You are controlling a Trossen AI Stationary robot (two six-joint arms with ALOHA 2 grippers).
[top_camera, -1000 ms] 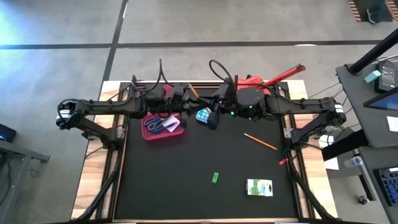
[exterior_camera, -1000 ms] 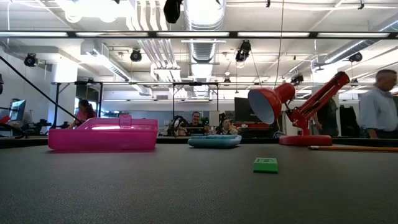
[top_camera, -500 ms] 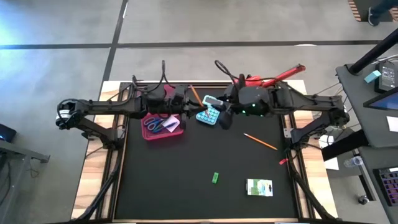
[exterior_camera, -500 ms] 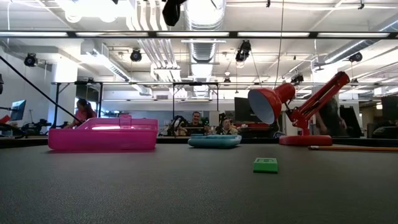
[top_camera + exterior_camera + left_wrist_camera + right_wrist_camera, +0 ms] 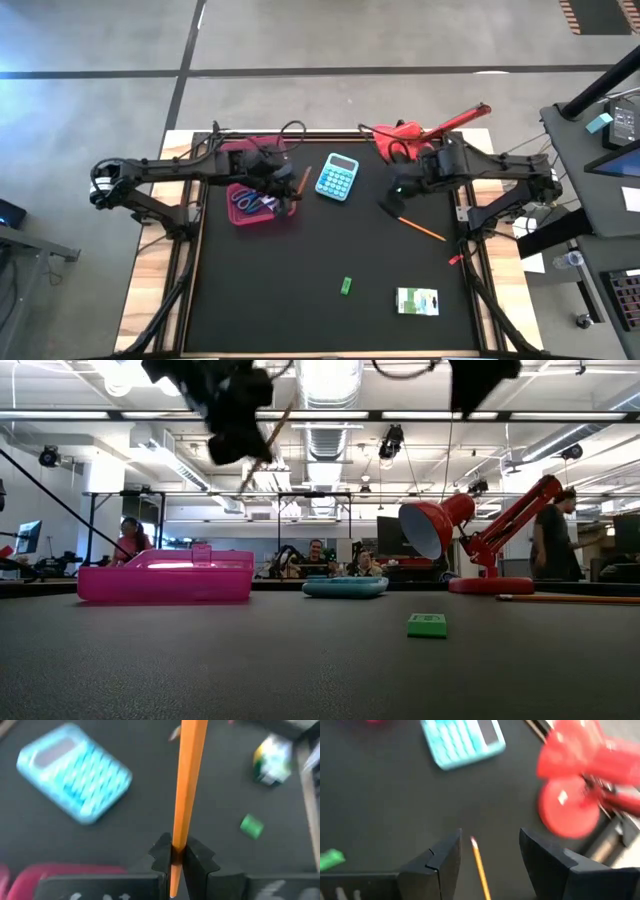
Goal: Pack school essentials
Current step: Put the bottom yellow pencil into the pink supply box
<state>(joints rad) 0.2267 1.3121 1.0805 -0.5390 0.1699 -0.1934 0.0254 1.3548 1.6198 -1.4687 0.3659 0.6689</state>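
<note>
My left gripper (image 5: 288,188) hangs over the right end of the pink box (image 5: 252,210), shut on an orange pencil (image 5: 303,180). Blue-handled scissors (image 5: 250,200) lie in the box. My right gripper (image 5: 487,855) stands open, its fingers on either side of a second orange pencil (image 5: 480,864) that lies flat on the mat without touching them. A blue calculator (image 5: 337,177) lies flat between the arms. A green eraser (image 5: 346,286) and a white-green packet (image 5: 417,300) lie nearer the front edge. My left gripper pinches the orange pencil near one end (image 5: 177,851) between its two shut fingers. The pencil runs on forward past the fingertips. In the low view the pencil (image 5: 264,452) hangs slanted below the gripper, lifted clear of the box and the mat.
A red desk lamp (image 5: 420,130) stands on its round base at the far right, close behind my right arm. Between the calculator and the eraser lies bare black mat (image 5: 300,260). People move in the room beyond the table.
My right gripper has opened and gone toward the table's right edge to the lying pencil. The calculator stays flat on the mat. My left gripper has carried its pencil toward the near edge, over the pink box.
</note>
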